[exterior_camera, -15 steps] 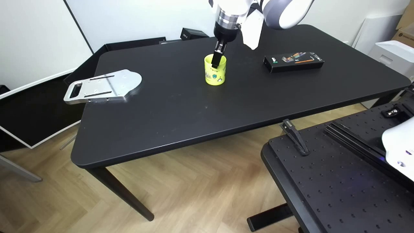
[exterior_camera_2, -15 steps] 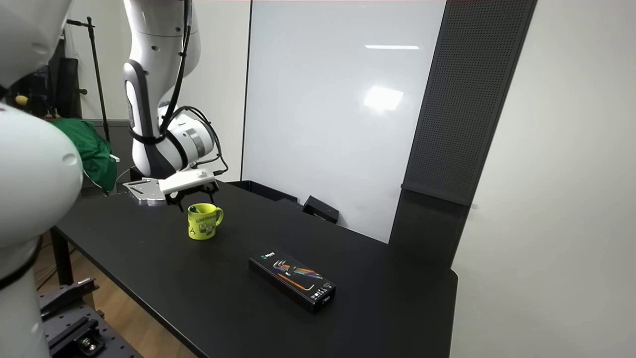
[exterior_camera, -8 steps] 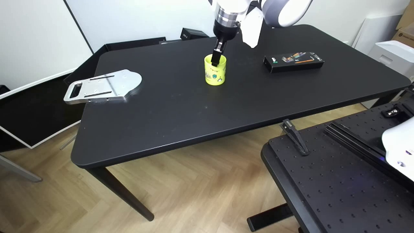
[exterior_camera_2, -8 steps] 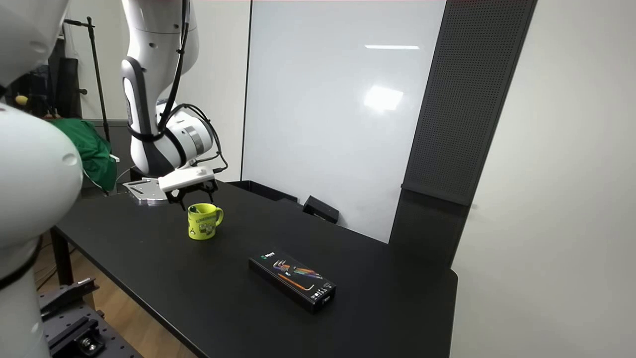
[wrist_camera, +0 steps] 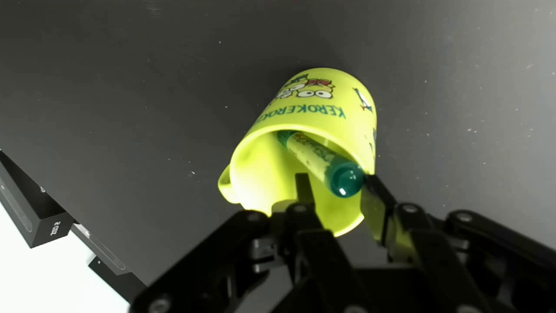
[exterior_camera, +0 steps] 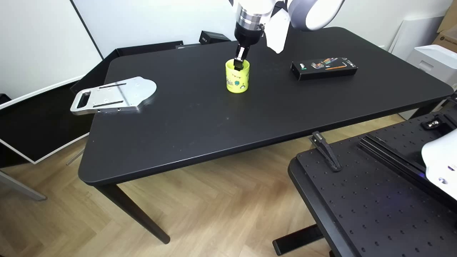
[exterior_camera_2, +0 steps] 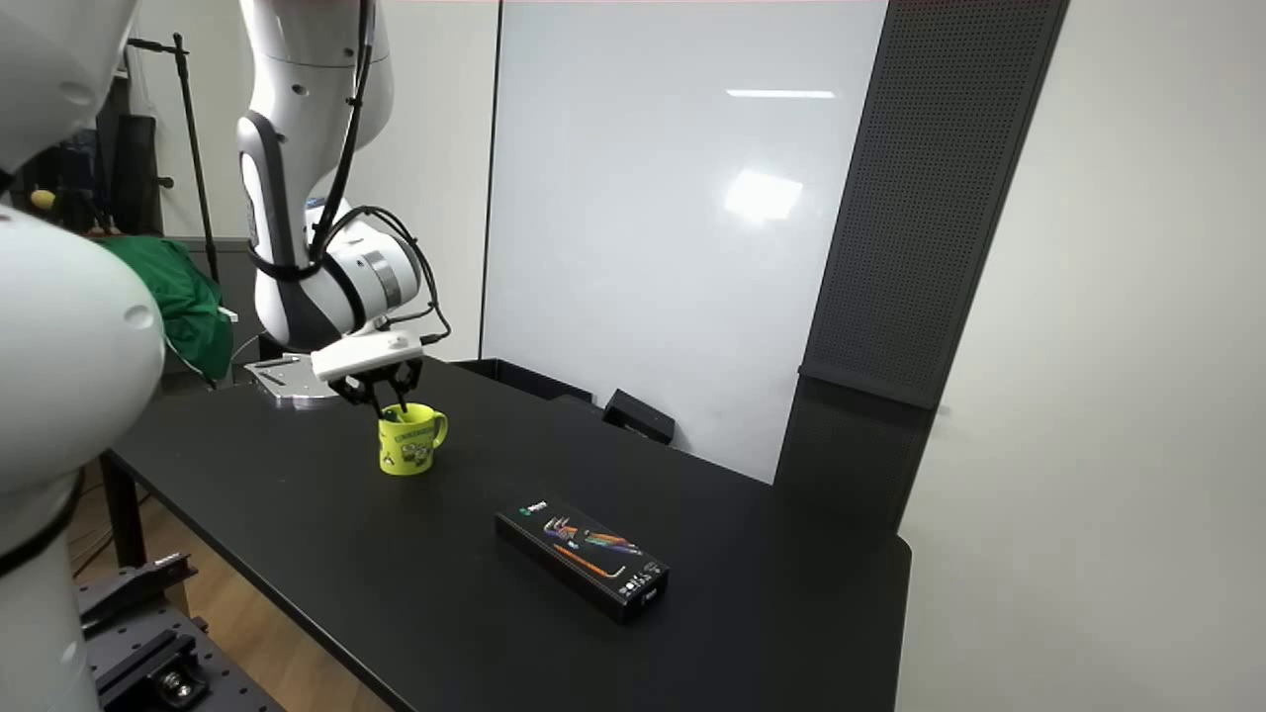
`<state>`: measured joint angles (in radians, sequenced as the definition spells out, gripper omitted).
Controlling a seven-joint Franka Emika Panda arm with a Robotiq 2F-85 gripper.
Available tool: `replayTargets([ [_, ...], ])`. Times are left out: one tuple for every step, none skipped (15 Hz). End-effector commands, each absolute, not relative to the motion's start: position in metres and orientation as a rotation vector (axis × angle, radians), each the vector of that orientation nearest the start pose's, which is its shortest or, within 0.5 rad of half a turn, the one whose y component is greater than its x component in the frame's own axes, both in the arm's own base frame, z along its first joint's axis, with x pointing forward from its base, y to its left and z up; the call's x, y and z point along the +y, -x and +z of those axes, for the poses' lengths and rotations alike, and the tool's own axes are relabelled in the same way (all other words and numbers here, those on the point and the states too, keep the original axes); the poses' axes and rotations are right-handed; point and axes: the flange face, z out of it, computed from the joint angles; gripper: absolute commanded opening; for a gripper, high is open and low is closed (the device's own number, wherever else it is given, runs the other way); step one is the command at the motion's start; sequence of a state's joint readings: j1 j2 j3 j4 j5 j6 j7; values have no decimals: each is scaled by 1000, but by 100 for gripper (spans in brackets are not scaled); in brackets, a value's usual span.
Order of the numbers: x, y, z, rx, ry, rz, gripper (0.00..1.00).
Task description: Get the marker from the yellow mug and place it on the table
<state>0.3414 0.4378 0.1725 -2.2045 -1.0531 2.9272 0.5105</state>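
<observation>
Yellow mug: on the counter, left of the black box.
Marker: leaning inside the mug.
Jaws: partly spread, marker's green end between.

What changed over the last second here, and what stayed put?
The gripper has partly closed, and the yellow mug has shifted slightly toward the white panel. Whether the marker is gripped isn't clear; it remains inside the mug. The printed black box and the silver plate stayed where they were.
</observation>
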Motion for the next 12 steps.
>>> replayTargets([
  [318,-453,207,-1488,2837,-630,5],
  [318,-453,207,-1482,2838,-630,0],
  [318,-453,207,-1476,2840,-627,5],
  [318,-454,207,-1471,2842,-625,5],
  [317,-454,207,-1464,2844,-621,5],
  [317,-454,208,-1455,2848,-620,5],
  [317,-455,211,-1441,2851,-620,5],
  [316,-457,214,-1429,2858,-624,5],
  [316,-458,217,-1418,2861,-622,5],
  [315,-459,221,-1407,2868,-625,5],
  [315,-460,225,-1399,2873,-630,5],
  [315,-462,229,-1392,2877,-633,5],
])
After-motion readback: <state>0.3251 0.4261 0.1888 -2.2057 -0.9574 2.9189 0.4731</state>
